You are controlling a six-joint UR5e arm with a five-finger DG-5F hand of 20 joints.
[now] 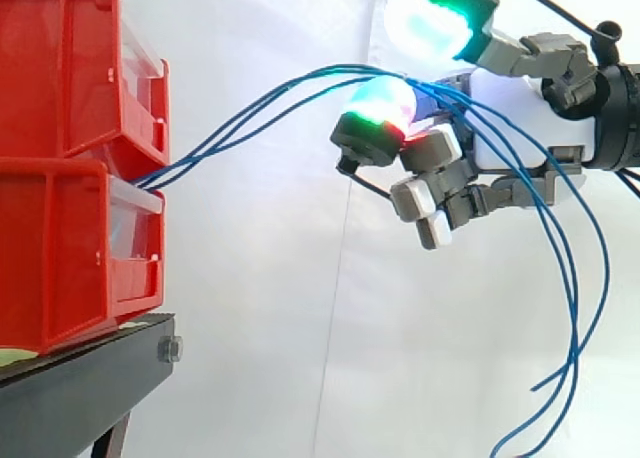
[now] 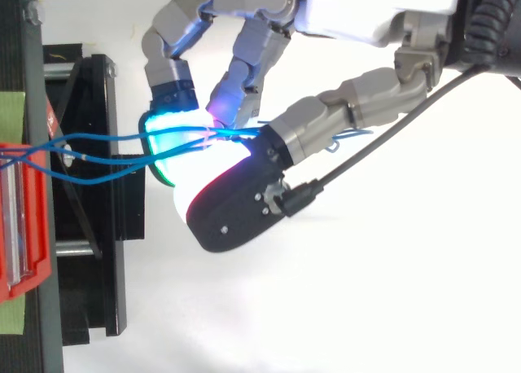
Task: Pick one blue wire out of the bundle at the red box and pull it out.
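Three blue wires (image 1: 258, 108) run from the gap between the stacked red bins (image 1: 70, 228) at the left, rising rightward to my hand (image 1: 520, 118). The same blue wires (image 2: 106, 157) cross the top view towards the hand (image 2: 366, 15). They pass between glowing fingertips (image 2: 175, 137) that stand apart. Behind the hand the wires hang down in long loops (image 1: 585, 278). One finger with a green-white pad (image 1: 435, 18) stands raised above the wires, and the lower fingers are curled in.
The red bins rest on a black stand (image 1: 90, 373) whose edge juts to the right. A white curtain fills the background. Free room lies below the taut wires, between the bins and the hand.
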